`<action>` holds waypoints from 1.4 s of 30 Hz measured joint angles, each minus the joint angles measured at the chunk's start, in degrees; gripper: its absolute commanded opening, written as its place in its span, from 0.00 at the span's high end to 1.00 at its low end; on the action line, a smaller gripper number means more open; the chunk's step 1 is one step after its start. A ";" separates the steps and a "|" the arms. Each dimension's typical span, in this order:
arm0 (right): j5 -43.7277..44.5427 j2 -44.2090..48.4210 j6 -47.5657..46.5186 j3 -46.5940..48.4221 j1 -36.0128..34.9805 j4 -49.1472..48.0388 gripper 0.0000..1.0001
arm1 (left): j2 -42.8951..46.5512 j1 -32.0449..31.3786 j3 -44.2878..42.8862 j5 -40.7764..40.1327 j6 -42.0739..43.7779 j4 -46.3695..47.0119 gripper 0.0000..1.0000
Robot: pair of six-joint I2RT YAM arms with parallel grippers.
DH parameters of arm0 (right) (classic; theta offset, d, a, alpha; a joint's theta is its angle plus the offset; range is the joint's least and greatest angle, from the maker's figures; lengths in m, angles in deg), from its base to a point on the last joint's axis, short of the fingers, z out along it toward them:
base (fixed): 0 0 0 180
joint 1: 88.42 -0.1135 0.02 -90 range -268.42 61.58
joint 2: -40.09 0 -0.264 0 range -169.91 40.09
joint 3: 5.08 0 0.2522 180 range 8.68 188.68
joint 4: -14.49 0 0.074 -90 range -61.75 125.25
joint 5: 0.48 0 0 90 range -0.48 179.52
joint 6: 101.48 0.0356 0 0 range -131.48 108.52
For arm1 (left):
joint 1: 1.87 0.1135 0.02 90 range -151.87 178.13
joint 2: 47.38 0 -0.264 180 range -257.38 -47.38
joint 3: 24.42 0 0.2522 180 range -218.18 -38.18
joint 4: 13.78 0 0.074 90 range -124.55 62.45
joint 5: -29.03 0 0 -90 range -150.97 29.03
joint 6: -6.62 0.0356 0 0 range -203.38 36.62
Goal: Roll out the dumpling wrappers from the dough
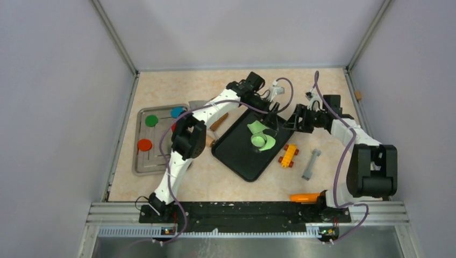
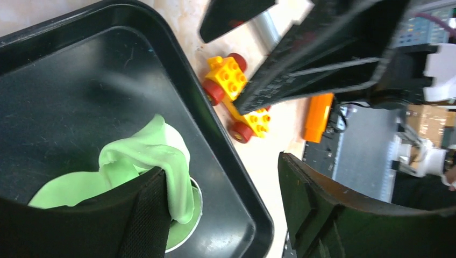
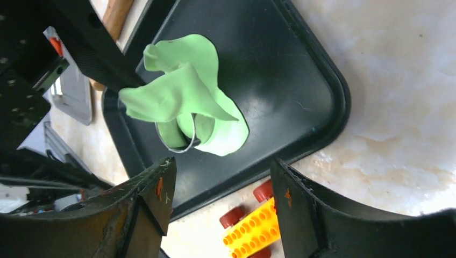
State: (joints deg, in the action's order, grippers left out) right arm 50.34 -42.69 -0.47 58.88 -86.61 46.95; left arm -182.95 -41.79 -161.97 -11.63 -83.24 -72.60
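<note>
The black tray (image 1: 236, 156) lies in the middle of the table. On it is a ragged sheet of lime-green dough (image 1: 262, 135), partly lifted and folded. My left gripper (image 1: 270, 123) is open; in the left wrist view (image 2: 220, 172) the dough (image 2: 145, 156) hangs over its left finger (image 2: 107, 220) only. Below is the metal ring cutter (image 2: 198, 199) with flat lime-green dough (image 2: 180, 234) inside it. My right gripper (image 1: 289, 124) is open and empty (image 3: 221, 169), above the tray's edge, with the dough (image 3: 177, 91) and the cutter (image 3: 188, 146) ahead of it.
A yellow toy car (image 1: 289, 156) with red wheels sits just right of the tray, a grey piece (image 1: 311, 164) beyond it and an orange object (image 1: 304, 197) near the front. A grey tray (image 1: 141, 161) on the left holds green, blue and red discs. A wooden roller (image 1: 218, 123) lies between the trays.
</note>
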 measured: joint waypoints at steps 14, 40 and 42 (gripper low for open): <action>-13.31 -9.94 3.91 9.18 -6.01 -4.13 0.20 | 2.62 1.97 0.57 11.17 2.75 -2.32 0.24; -11.89 -14.16 6.14 7.10 -0.02 -1.27 0.26 | 2.67 0.92 0.35 -0.28 8.35 -3.69 0.24; -14.34 -13.44 6.75 7.13 -0.83 -2.89 0.26 | 2.67 0.96 0.35 -0.37 8.35 -3.72 0.24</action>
State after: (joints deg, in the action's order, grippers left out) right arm 36.00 -56.13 6.28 66.00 -87.44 44.07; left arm -180.28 -40.83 -161.62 -12.00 -74.89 -76.32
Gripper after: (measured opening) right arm 0.744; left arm 0.760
